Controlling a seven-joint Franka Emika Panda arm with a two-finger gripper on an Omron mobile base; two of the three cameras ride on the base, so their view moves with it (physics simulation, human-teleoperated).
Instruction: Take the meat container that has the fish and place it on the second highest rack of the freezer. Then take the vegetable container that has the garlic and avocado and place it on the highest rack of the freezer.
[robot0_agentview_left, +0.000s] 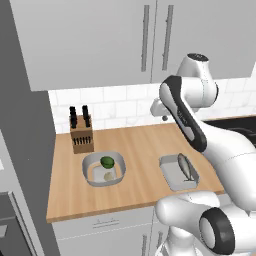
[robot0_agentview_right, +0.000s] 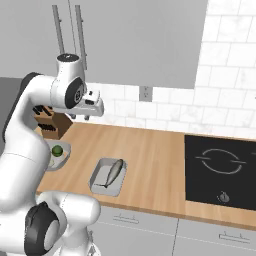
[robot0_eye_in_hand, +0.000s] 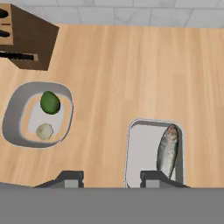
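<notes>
1. Hovering high above the tabletop (robot0_eye_in_hand: 131, 65), the fingers (robot0_eye_in_hand: 155, 178) stand spread wide apart with nothing between them, two dark tips at the bottom of the hand view.
2. One tip sits over the near end of the meat container (robot0_eye_in_hand: 142, 153), a grey rectangular tray near the tabletop's front edge.
3. The fish (robot0_eye_in_hand: 167, 151) lies along the tray's right side, its long axis running with the tray's length, from the front edge toward the back wall.
4. Judged from this, the coming move is a descent onto a long wall of the tray, the fingers closing across it.
5. The vegetable container (robot0_eye_in_hand: 13, 113), rounder, lies well apart to the left, holding the avocado (robot0_eye_in_hand: 50, 102) and the garlic (robot0_eye_in_hand: 44, 131).
6. A knife block (robot0_eye_in_hand: 33, 39) stands behind it by the back wall.
</notes>
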